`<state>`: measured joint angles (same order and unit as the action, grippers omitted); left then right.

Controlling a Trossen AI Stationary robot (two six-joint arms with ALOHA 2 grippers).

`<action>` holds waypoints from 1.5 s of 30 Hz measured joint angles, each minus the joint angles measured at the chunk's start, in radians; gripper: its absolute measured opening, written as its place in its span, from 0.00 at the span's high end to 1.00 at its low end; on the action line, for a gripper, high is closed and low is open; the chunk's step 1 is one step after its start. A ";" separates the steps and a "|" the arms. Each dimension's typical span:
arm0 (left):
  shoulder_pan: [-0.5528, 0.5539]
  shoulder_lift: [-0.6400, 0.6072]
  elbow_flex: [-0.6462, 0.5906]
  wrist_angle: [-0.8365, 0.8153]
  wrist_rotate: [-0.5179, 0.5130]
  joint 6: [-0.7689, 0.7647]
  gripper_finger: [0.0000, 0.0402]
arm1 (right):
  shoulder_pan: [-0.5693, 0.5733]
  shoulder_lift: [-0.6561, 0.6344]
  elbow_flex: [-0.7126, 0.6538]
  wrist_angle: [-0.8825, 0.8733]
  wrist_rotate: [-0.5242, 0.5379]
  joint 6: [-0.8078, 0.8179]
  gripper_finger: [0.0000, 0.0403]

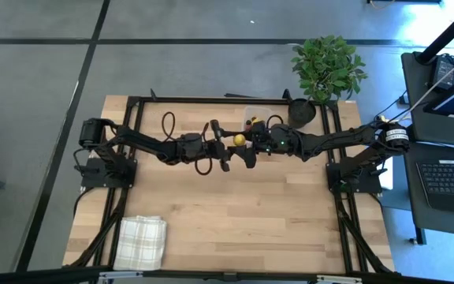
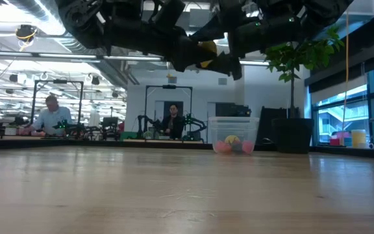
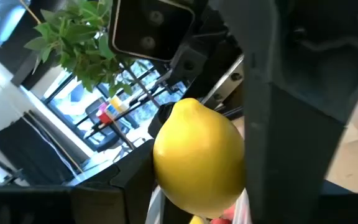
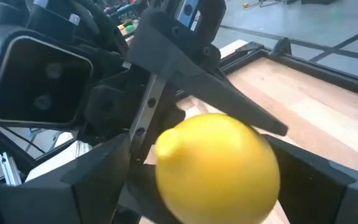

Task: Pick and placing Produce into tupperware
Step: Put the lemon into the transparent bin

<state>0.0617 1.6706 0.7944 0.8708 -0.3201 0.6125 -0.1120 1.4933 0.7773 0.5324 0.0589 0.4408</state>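
A small yellow lemon (image 1: 239,140) hangs in mid-air above the table's middle, between both grippers. My left gripper (image 1: 227,147) reaches it from the table's left and my right gripper (image 1: 248,148) from the right. Only the left has its fingers shut against the lemon. In the low view the lemon (image 2: 206,55) shows high above the table, half hidden by dark fingers. The clear tupperware (image 1: 254,117) stands near the far edge. Small red and yellow fruit pieces (image 2: 232,145) show at its base. My left gripper has the lemon (image 3: 197,155) pinched between its two fingers, one finger (image 3: 291,137) against the lemon's side. It comes in roughly level from the table's left, and the lemon is lifted clear of the table. My right gripper is open around the same lemon (image 4: 216,168), not pinching it with its fingers (image 4: 98,180), which stand on either side of it. It comes in roughly level from the table's right. A finger of the left gripper (image 4: 229,106) crosses behind the lemon.
A black pot with a green leafy plant (image 1: 304,110) stands at the far right corner, right of the tupperware. A white checked cloth (image 1: 142,241) lies at the near left. Bare wood (image 1: 251,213) spreads between them. People sit at desks beyond the table.
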 joint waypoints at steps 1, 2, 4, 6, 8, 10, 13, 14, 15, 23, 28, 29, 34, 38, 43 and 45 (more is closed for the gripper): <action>0.000 -0.002 0.000 -0.001 -0.003 0.000 0.49 | 0.000 0.000 0.000 -0.002 0.000 -0.001 0.13; 0.000 -0.004 0.000 -0.004 -0.003 0.000 0.49 | 0.000 0.000 0.000 0.000 0.000 -0.003 0.13; -0.001 -0.006 0.000 -0.003 -0.002 0.000 0.49 | 0.000 0.000 0.000 0.007 0.000 -0.003 0.13; -0.006 -0.006 0.000 -0.007 -0.002 0.000 0.49 | 0.000 0.000 0.000 0.007 0.000 -0.003 0.13; -0.011 -0.006 0.000 -0.006 -0.002 0.000 0.49 | 0.000 0.000 0.000 0.007 0.000 0.000 0.13; -0.013 -0.006 0.000 -0.004 0.000 0.000 0.49 | 0.000 0.000 0.000 0.007 0.000 -0.001 0.15; -0.015 -0.006 0.000 -0.003 0.000 0.000 0.49 | 0.000 0.000 0.000 0.008 0.000 -0.001 0.21; -0.014 -0.006 0.000 -0.003 0.000 0.000 0.49 | 0.000 0.000 0.000 0.008 0.000 -0.001 0.23; -0.014 -0.006 0.000 -0.003 0.000 -0.001 0.49 | 0.000 0.000 0.000 0.008 0.000 -0.002 0.26; -0.023 -0.006 0.000 -0.009 0.000 -0.012 0.49 | 0.000 0.000 0.000 0.011 0.000 -0.034 0.47; -0.030 -0.008 0.001 -0.011 -0.004 -0.026 0.49 | 0.001 0.000 0.000 0.021 -0.005 -0.041 0.48; -0.030 -0.008 0.001 -0.012 -0.003 -0.026 0.49 | 0.001 0.000 0.000 0.021 -0.005 -0.037 0.48; -0.030 -0.008 0.001 -0.014 -0.002 -0.026 0.48 | 0.001 0.000 0.000 0.020 -0.005 -0.032 0.47; -0.031 -0.008 0.001 -0.015 -0.004 -0.026 0.45 | 0.001 0.000 0.000 0.021 -0.005 -0.052 0.49; -0.032 -0.008 0.001 -0.019 -0.021 -0.029 0.44 | 0.000 0.000 0.000 0.022 -0.001 -0.066 0.50; -0.033 -0.008 0.001 -0.027 -0.040 -0.032 0.44 | 0.000 0.000 0.000 0.022 0.000 -0.072 0.50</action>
<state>0.0286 1.6630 0.7952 0.8438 -0.3604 0.5808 -0.1119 1.4933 0.7773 0.5545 0.0593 0.3690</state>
